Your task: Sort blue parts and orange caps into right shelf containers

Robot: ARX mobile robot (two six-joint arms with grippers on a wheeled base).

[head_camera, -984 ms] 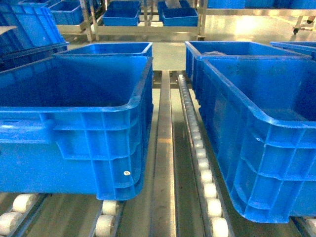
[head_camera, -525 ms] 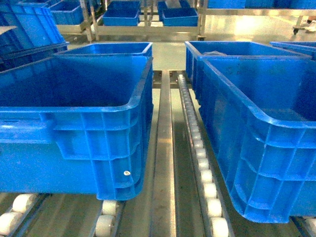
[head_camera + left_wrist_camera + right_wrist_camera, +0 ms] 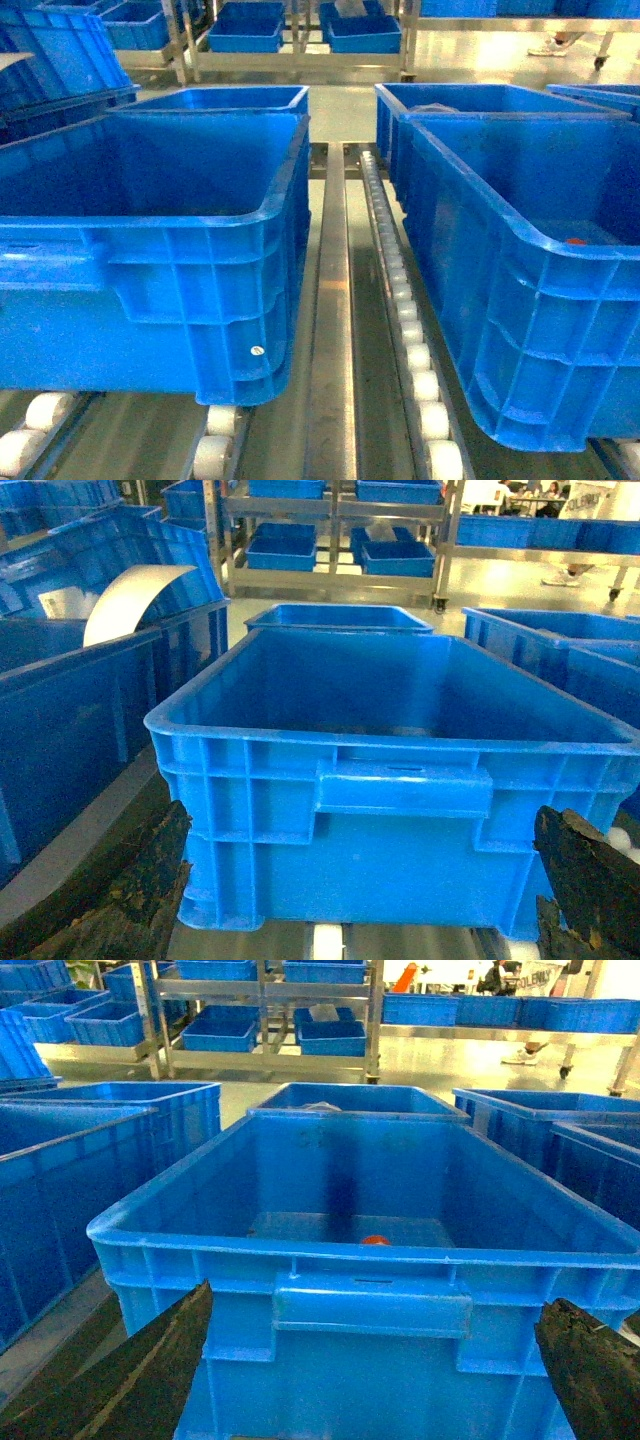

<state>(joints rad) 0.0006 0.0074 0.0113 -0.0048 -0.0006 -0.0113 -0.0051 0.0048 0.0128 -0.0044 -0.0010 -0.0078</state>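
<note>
Two deep blue crates stand side by side on the roller shelf, the left crate (image 3: 200,290) and the right crate (image 3: 520,300). One orange cap (image 3: 575,241) lies on the right crate's floor; the right wrist view shows this orange cap (image 3: 374,1240) near the floor's middle. No blue parts are in view. My left gripper (image 3: 360,890) is open, its dark fingers (image 3: 120,890) spread wide in front of the left crate's (image 3: 400,860) near wall. My right gripper (image 3: 370,1380) is open too, facing the right crate's (image 3: 370,1310) handle. Neither gripper shows in the head view.
A roller track (image 3: 405,300) and a steel rail (image 3: 330,300) run between the two crates. More blue crates (image 3: 230,98) stand behind them, and steel racks (image 3: 290,40) hold shallow ones at the back. A white curved sheet (image 3: 130,595) sticks out of a crate at left.
An orange cap now lies on the right crate's floor, where none showed before. A person's shoe has come into view at the far back right. The crates have not moved.
</note>
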